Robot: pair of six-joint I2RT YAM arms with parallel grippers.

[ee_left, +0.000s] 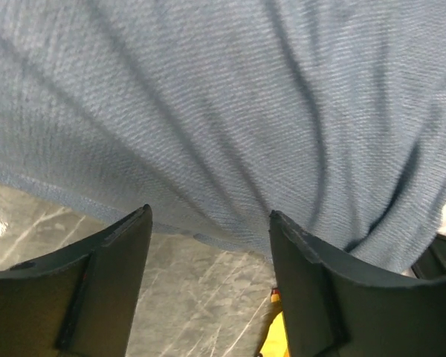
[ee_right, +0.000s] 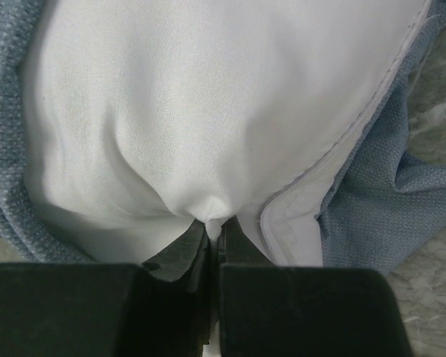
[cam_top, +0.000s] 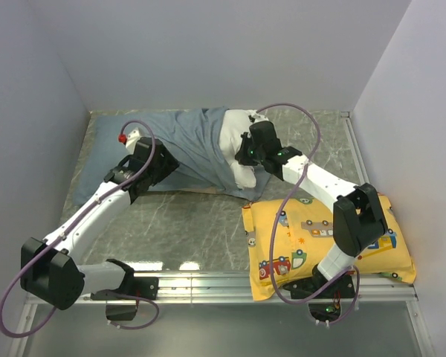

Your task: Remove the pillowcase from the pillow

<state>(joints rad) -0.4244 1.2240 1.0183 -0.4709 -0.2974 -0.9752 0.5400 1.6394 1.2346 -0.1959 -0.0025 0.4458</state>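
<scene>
The blue-grey pillowcase [cam_top: 189,145] lies bunched across the back of the table and covers most of the white pillow [cam_top: 234,141], whose right end sticks out. My right gripper [cam_top: 247,158] is shut on a pinch of the white pillow [ee_right: 208,111] at that bare end; the pillowcase edge [ee_right: 372,216] lies round it. My left gripper [cam_top: 162,169] is open at the near edge of the pillowcase [ee_left: 230,119], with its fingertips [ee_left: 137,223] just in front of the hanging fabric and nothing between them.
A yellow cartoon-vehicle print pillow [cam_top: 327,238] lies at the front right, under the right arm. The grey marble tabletop [cam_top: 193,230] shows in the front middle. White walls close in the table at the back and sides. A metal rail [cam_top: 208,282] runs along the near edge.
</scene>
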